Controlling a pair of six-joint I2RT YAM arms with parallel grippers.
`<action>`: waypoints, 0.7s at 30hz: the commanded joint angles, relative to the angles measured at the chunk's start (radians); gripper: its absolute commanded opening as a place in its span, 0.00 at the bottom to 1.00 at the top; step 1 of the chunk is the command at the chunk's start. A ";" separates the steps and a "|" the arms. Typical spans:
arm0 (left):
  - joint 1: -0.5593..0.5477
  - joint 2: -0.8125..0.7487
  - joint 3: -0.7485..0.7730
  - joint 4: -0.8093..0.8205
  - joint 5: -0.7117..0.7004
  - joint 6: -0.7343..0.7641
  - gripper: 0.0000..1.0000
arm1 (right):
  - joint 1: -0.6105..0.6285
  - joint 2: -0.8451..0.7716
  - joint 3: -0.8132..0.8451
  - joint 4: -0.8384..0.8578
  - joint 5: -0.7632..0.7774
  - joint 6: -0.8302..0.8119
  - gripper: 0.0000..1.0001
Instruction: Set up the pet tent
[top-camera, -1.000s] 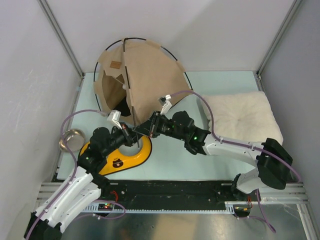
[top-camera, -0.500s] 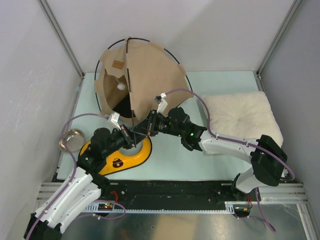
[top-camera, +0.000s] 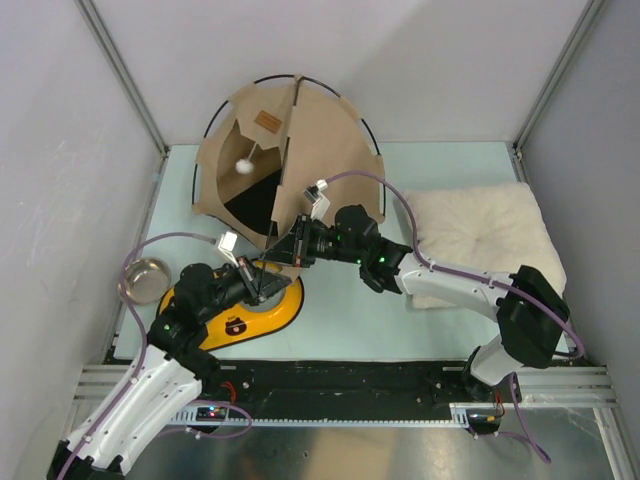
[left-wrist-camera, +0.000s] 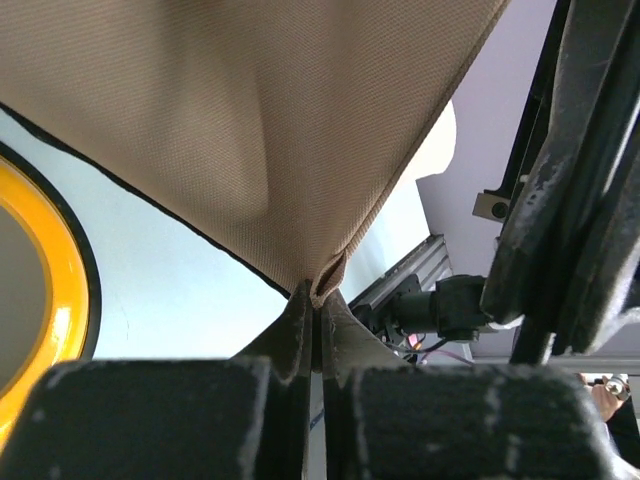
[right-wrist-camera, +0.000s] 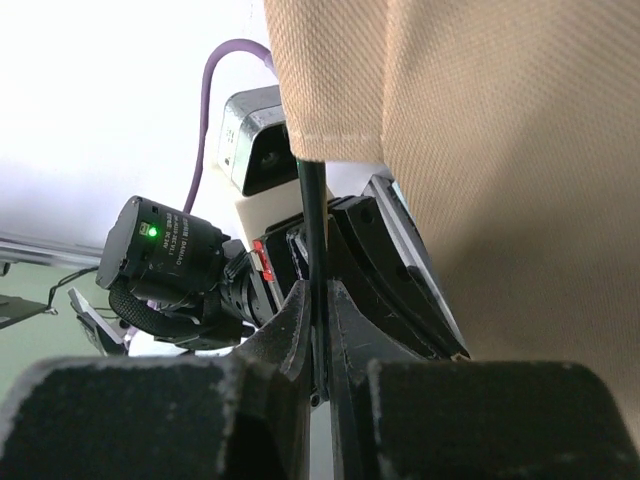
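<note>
Both arms extend forward and angle inward, left gripper (top-camera: 262, 284) and right gripper (top-camera: 291, 250) almost tip to tip, jaws pinched tight.

Cream pillow (top-camera: 480, 235) right; yellow feeder (top-camera: 264, 318) front-left; steel bowl (top-camera: 147, 279) beside it.

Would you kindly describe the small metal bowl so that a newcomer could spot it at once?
Find the tan pet tent at the back of the table, then look down its left side. Left of the yellow feeder, near the wall, sits the metal bowl: round and shiny silver, where its neighbour is yellow.
</note>
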 joint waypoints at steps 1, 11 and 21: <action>-0.029 -0.028 -0.038 -0.148 0.222 -0.034 0.00 | -0.053 0.016 0.079 0.097 0.051 0.024 0.00; -0.030 -0.069 -0.025 -0.227 0.186 -0.022 0.00 | -0.061 -0.020 0.070 0.024 0.029 -0.062 0.00; -0.030 -0.014 0.022 -0.329 0.081 0.065 0.00 | -0.073 -0.112 0.062 -0.130 0.032 -0.187 0.00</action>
